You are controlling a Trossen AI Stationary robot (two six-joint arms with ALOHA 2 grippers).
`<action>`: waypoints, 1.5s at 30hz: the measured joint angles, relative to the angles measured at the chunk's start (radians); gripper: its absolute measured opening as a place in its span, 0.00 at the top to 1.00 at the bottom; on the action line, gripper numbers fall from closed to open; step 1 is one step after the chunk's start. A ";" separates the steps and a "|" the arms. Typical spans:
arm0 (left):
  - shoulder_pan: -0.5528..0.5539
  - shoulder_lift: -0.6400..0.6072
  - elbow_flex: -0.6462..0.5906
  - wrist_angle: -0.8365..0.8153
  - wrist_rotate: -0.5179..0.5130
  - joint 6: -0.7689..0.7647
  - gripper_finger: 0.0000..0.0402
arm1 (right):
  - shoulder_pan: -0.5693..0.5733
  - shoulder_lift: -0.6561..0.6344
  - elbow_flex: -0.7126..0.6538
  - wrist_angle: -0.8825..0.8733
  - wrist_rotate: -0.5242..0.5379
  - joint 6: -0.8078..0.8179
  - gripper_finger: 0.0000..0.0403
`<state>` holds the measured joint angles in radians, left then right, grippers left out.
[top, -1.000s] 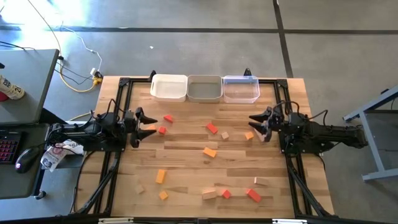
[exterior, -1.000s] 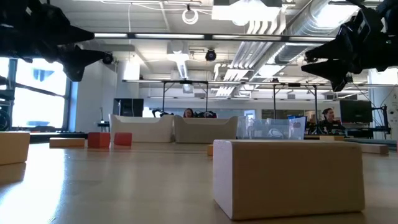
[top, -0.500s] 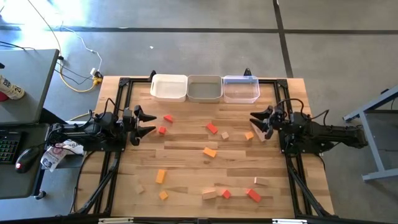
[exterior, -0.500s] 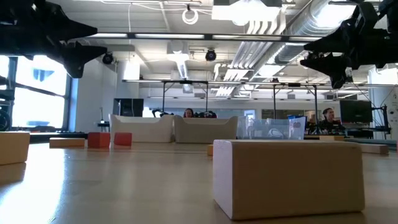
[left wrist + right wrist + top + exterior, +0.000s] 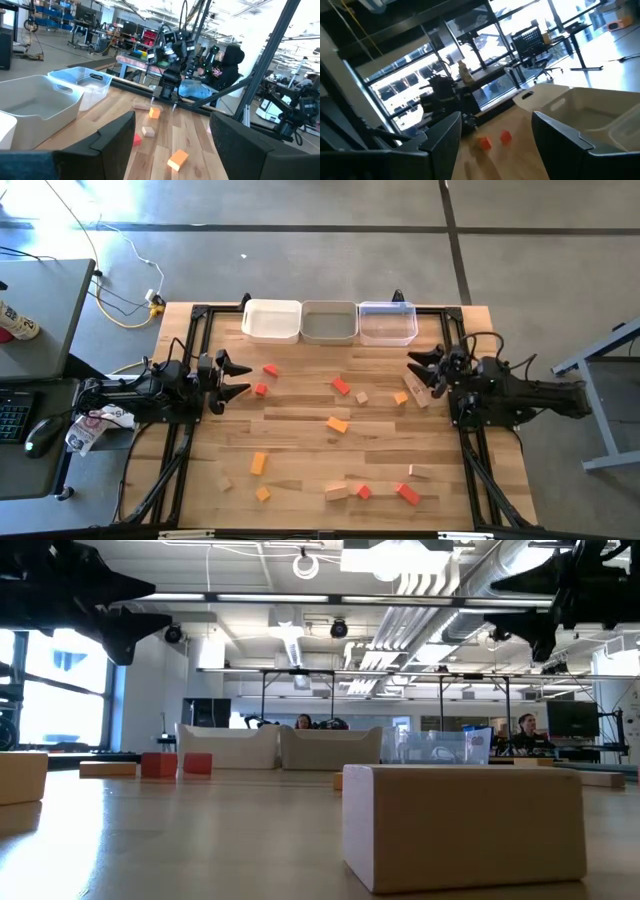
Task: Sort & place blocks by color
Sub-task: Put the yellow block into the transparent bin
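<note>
Small wooden blocks in red (image 5: 341,386), orange (image 5: 338,424) and pale wood (image 5: 336,493) lie flat and scattered over the table. My left gripper (image 5: 245,380) hovers open at the table's left side, pointing level toward the middle, with two red blocks (image 5: 270,370) just beyond it. My right gripper (image 5: 408,372) hovers open at the right side, above the table. A pale block (image 5: 418,393) and an orange block (image 5: 400,397) lie just below and beside it. In each wrist view, my left gripper (image 5: 172,117) and my right gripper (image 5: 496,120) have nothing between the fingers.
Three bins stand in a row at the far edge: white (image 5: 272,320), grey (image 5: 329,321) and clear (image 5: 387,322). A black frame (image 5: 190,340) runs along the table's sides. In the low view a large pale block (image 5: 465,825) sits close to the camera. People sit in the room behind.
My right gripper has risen and tipped slightly upward, drawing back a little toward the table's right edge. Its fingers have spread wider. The pale block beside the orange one now shows below it. The blocks have not moved.
</note>
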<state>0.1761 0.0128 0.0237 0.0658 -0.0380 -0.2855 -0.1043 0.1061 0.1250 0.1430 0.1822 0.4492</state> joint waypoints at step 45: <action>0.000 0.000 0.000 -0.047 -0.112 0.000 0.39 | 0.105 0.900 0.470 -0.842 0.002 0.669 0.43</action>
<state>0.1761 0.0132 0.0238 0.0185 -0.1497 -0.2855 0.0010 1.0056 0.5953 -0.6991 0.1839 1.1184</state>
